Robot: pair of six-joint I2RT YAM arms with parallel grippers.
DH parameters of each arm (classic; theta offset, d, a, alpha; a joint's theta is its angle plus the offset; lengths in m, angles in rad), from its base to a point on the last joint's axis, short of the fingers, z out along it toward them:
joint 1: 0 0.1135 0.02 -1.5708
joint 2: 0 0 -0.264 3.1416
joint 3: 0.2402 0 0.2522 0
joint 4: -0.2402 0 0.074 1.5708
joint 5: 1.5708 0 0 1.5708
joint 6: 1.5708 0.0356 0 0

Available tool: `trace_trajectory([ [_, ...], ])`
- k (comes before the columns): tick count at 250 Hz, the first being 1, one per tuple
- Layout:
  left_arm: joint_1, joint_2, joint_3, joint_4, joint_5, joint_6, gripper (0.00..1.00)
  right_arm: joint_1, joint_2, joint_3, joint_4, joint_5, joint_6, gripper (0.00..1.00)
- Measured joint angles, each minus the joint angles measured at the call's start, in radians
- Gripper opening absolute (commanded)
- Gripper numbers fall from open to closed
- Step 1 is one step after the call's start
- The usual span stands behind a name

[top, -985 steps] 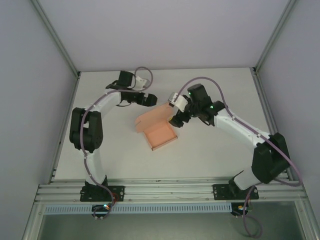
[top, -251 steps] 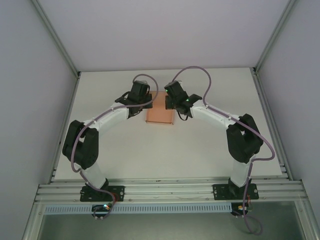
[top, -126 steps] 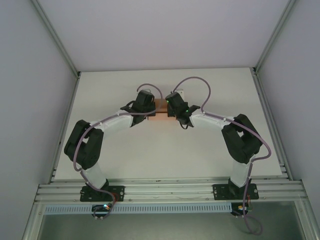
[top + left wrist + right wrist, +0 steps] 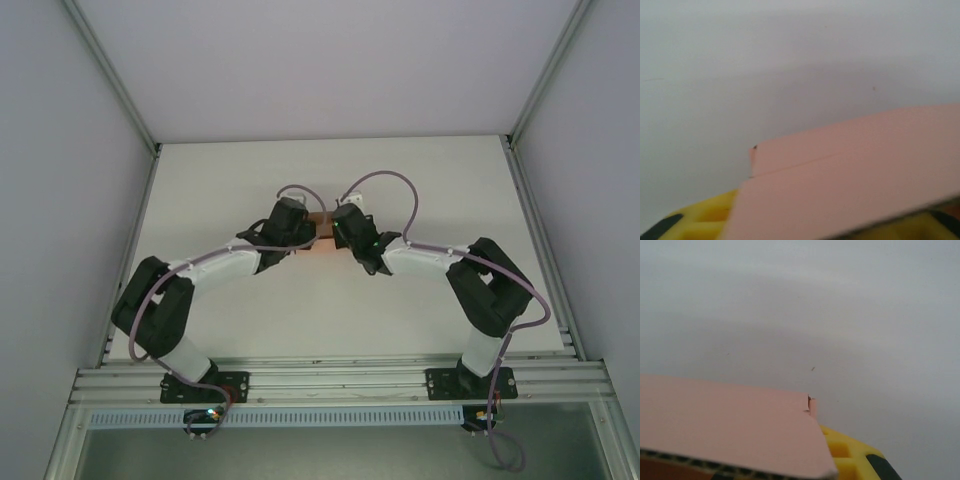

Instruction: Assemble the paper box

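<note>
Plain salmon-pink paper box (image 4: pixel 850 175), yellow fingers (image 4: pixel 705 220), white table (image 4: pixel 400 180), black-and-white arms (image 4: pixel 230 265).

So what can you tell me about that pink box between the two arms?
The paper box is plain, unmarked salmon-pink card. It sits mid-table over the white table, wedged between the two wrists, so only a sliver shows from above. The wrist views show flat panels meeting at a crease, a nicked corner and a fluted cut edge. Yellow fingers lie under its edges, but a firm grip cannot be confirmed.
</note>
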Motion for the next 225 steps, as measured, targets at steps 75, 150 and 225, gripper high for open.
trace_trajectory([
  [75, -0.043, -0.085, 0.024, -0.117, -0.015, 0.012, 1.0, 0.039, -0.004, -0.05, 0.075, 0.068, -0.011, 0.02],
  [150, -0.038, -0.253, 0.091, -0.292, -0.02, -0.025, 1.0, 0.055, -0.012, -0.137, 0.225, 0.079, -0.055, 0.03],
  [225, 0.204, -0.164, 0.134, -0.251, 0.213, -0.101, 1.0, 0.087, -0.012, -0.223, 0.373, 0.105, -0.095, 0.06],
])
